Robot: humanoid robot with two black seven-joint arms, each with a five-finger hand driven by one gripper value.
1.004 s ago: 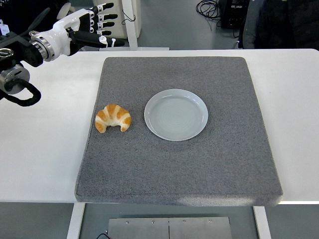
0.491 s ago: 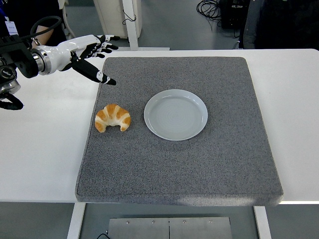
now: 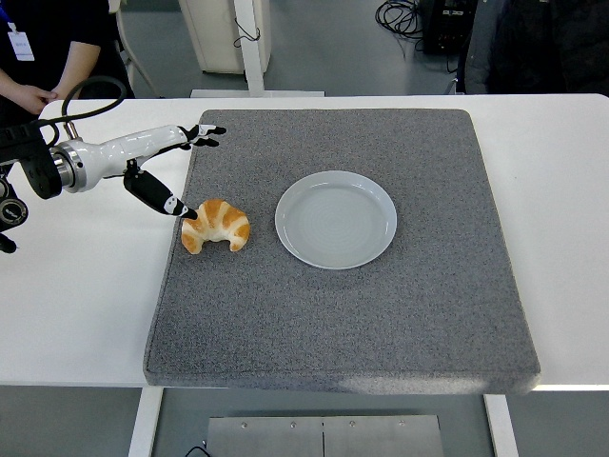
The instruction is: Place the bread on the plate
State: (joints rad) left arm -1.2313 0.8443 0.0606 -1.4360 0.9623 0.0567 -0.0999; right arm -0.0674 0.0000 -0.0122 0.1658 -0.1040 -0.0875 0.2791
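A golden croissant (image 3: 217, 226) lies on the grey mat (image 3: 381, 314), left of the empty pale plate (image 3: 336, 219). My left hand (image 3: 181, 167) reaches in from the left edge and hovers just left of and above the croissant. Its fingers are spread open, the thumb tip (image 3: 186, 212) almost touching the croissant's left end and the other fingertips (image 3: 209, 132) pointing away over the mat's edge. It holds nothing. My right arm is out of sight.
The mat covers the middle of the white table (image 3: 86, 295). A person in dark clothes (image 3: 57, 57) stands at the top left behind the table. Cables and equipment lie on the floor beyond the far edge.
My left hand has come down and toward me from the table's far left corner, and now sits right beside the croissant. The croissant and plate have stayed put.
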